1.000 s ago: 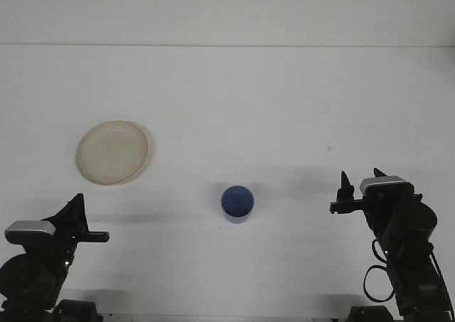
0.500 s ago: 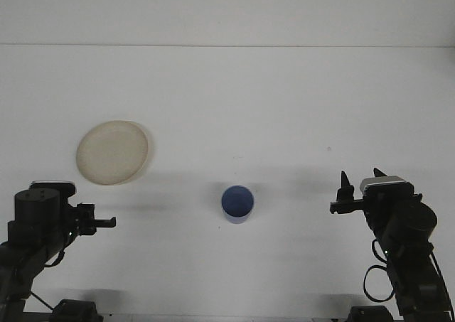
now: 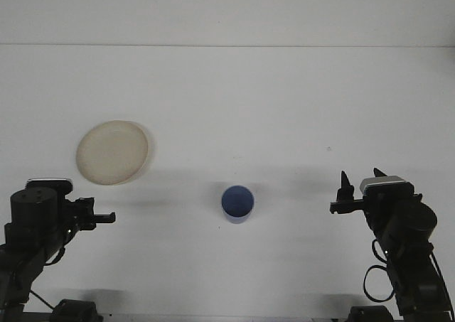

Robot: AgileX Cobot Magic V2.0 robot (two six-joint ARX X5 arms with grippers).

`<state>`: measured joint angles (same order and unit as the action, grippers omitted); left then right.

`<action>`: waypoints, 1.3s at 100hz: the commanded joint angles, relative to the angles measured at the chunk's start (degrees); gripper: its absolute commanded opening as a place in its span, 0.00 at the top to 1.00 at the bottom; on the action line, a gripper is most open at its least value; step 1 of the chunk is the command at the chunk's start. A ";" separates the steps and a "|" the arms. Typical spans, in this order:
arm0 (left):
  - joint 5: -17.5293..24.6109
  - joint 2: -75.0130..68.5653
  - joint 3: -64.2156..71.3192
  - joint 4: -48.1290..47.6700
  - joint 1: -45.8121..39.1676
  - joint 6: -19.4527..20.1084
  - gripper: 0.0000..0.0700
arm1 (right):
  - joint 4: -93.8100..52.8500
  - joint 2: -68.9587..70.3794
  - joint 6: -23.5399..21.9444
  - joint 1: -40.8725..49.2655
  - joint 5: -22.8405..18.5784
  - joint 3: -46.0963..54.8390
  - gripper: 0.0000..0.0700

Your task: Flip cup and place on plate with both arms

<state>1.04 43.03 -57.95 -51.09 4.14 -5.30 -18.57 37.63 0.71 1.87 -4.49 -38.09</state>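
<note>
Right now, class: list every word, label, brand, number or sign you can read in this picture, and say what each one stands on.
None can be read.
The blue cup, the cream plate and the white table bear no print or label.
The left gripper and right gripper show pale grey caps, with no marking legible at this size.

Cup between the two claws, plate off to the left.

The cup (image 3: 237, 203) stands on the table (image 3: 284, 102), right of the left gripper (image 3: 99, 217) and left of the right gripper (image 3: 360, 182), well apart from both. The plate (image 3: 113, 151) lies beyond the left gripper, left of the cup.
</note>
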 commanded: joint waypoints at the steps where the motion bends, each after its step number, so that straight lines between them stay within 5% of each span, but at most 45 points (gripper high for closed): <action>1: 0.09 0.09 -0.92 0.00 0.00 -0.17 0.89 | 0.57 0.20 0.55 0.15 0.00 -0.15 0.30; 13: 0.09 -0.04 -0.92 -0.66 0.00 -0.15 0.35 | 0.57 0.20 0.55 0.15 0.00 -0.15 0.30; 20: 0.09 -0.02 -0.92 -1.14 0.00 -0.13 0.22 | 0.57 0.20 0.55 0.15 0.02 -0.15 0.30; 63: 3.06 7.69 -6.78 -9.40 3.61 -0.42 0.23 | 0.57 0.20 0.55 0.15 0.02 -0.15 0.30; 130: 3.04 42.51 -31.76 -5.27 34.99 -5.42 0.24 | 0.57 0.20 0.57 0.15 0.02 -0.15 0.30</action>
<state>4.05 82.43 -87.22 -56.47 37.56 -10.24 -18.57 37.63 0.71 1.87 -4.47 -38.09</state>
